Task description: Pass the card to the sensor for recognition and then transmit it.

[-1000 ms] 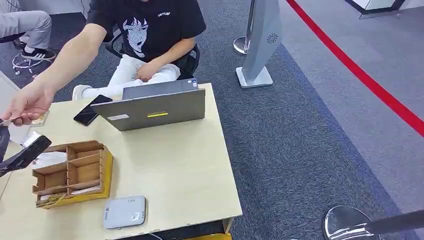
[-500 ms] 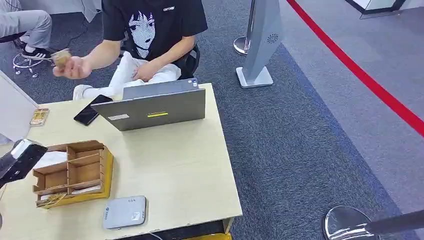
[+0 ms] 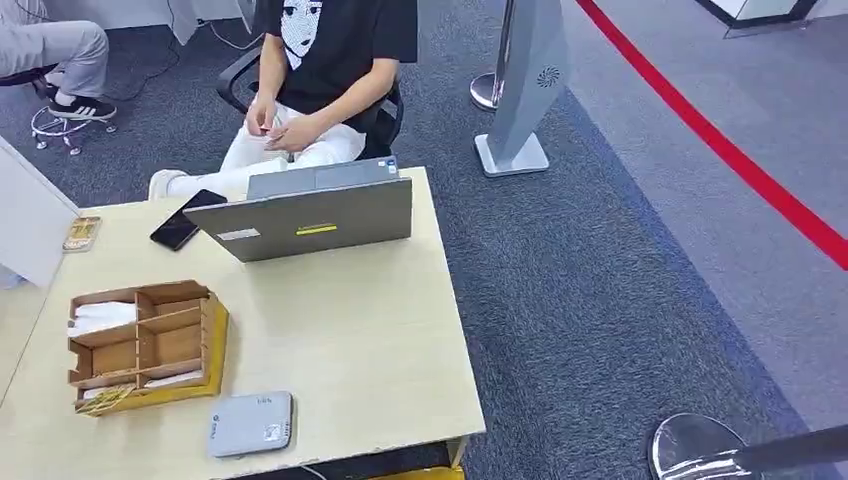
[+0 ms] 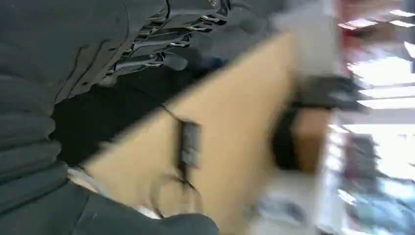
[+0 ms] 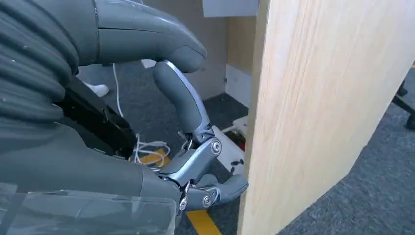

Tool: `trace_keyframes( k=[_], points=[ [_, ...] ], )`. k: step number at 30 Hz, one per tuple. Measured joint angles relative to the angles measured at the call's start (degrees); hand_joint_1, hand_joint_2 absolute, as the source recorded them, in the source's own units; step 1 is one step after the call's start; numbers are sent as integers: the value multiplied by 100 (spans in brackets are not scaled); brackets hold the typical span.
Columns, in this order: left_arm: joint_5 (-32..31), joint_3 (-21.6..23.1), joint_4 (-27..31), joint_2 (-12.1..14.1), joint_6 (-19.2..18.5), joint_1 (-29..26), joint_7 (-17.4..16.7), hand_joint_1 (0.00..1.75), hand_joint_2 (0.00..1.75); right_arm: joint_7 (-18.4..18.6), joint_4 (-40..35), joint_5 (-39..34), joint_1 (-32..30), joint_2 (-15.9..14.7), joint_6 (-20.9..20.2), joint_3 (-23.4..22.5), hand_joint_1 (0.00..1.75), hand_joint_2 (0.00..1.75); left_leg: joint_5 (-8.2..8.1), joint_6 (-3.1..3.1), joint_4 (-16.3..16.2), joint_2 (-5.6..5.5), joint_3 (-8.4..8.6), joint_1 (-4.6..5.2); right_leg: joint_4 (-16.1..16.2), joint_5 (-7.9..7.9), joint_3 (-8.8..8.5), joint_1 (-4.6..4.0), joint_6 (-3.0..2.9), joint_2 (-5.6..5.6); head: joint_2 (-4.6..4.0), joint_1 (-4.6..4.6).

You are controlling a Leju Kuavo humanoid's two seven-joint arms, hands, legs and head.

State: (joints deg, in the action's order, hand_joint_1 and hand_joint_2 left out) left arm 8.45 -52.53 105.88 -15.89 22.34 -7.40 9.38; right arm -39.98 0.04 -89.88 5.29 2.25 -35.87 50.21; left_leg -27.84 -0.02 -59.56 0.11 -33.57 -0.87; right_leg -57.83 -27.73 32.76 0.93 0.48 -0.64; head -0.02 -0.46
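The grey sensor box [image 3: 250,424] lies flat at the table's near edge, just in front of a cardboard organizer [image 3: 146,346] with white cards in its compartments. My left hand [image 4: 147,44] appears blurred in the left wrist view above the tan table [image 4: 235,127], its fingers apart with nothing between them. In the right wrist view my right hand [image 5: 191,147] hangs beside the table's wooden side panel [image 5: 318,112], fingers loosely bent and holding nothing. The seated person's hands [image 3: 272,125] rest together in the lap; whether they hold a card I cannot tell.
A grey laptop [image 3: 310,215] stands at the table's far side, with a black phone [image 3: 185,220] to its left. A small yellowish item [image 3: 80,232] lies at the far left corner. A silver sign stand [image 3: 520,90] and a red barrier belt [image 3: 720,140] lie beyond.
The person's outstretched arm has drawn back from my left hand to the lap. My left hand has dropped out of the head view.
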Motion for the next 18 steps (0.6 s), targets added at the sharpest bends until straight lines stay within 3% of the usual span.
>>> trace_keyframes(
  k=[1, 2, 3, 5, 6, 9, 12, 14, 17, 18],
  points=[
    [-241, -139, -316, -126, 298, -27, -20, 0, 175, -2, 0, -7, 2, 0, -37, 2, 175, 175, 1, 0, 0, 2, 3, -3, 0, 0, -1, -3, 0, -2, 0, -4],
    [-604, -224, -616, -197, 565, -41, -92, 127, 175, -2, 2, -7, 9, -9, -59, 0, 175, 175, 3, 0, 0, -4, 1, -3, 0, 0, -3, -2, 1, 4, 0, 9],
    [-908, -294, -895, -251, 753, -51, -155, 175, 175, -2, 2, -7, 24, -20, -76, 0, 175, 175, 4, 0, -2, -11, 0, -3, 0, -1, -7, -2, 1, 14, 0, 11],
    [-1206, -436, -1332, -317, 872, -53, -302, 175, 175, -9, 2, -7, 69, -31, -94, 0, 175, 175, 5, 2, -2, -15, 3, 1, 1, 0, -13, 0, 2, 19, 0, 15],
    [-1366, -501, -1529, -345, 954, -36, -536, 175, 175, -9, 2, -7, 91, -35, -94, 0, 175, 175, 5, 2, -2, -14, 3, 3, 2, 1, -15, 1, 3, 20, 0, 20],
    [-1853, -637, -2141, -417, 1327, 36, -1578, 175, 175, -9, 2, -7, 135, -48, -98, 2, 175, 175, 5, 3, -3, -12, 7, 8, 2, 4, -17, 5, 7, 19, 0, 20],
    [-1852, -644, -2836, -463, 1635, 51, -2585, 175, 175, -11, 2, -7, 147, -68, -98, 2, 175, 175, 4, 5, -6, -13, 11, 10, 2, 4, -18, 8, 8, 18, 0, 18],
    [-1710, -589, -3196, -480, 1549, 41, -3065, 175, 175, -11, 0, -7, 148, -87, -94, 2, 175, 175, 4, 6, -7, -14, 9, 10, 3, 4, -18, 8, 8, 20, 0, 15],
    [-1612, -315, -3642, -505, 1120, -48, -3568, 175, 175, -11, 2, -7, 153, -131, -79, 2, 175, 175, 1, 9, -6, -13, 12, 17, 3, 4, -17, 15, 9, 20, 0, 15],
    [-1597, -184, -3789, -505, 954, -81, -3717, 141, 175, -11, 2, -7, 149, -149, -70, 2, 175, 175, 0, 10, -6, -12, 13, 18, 2, 4, -17, 16, 9, 19, 0, 11]
  ],
)
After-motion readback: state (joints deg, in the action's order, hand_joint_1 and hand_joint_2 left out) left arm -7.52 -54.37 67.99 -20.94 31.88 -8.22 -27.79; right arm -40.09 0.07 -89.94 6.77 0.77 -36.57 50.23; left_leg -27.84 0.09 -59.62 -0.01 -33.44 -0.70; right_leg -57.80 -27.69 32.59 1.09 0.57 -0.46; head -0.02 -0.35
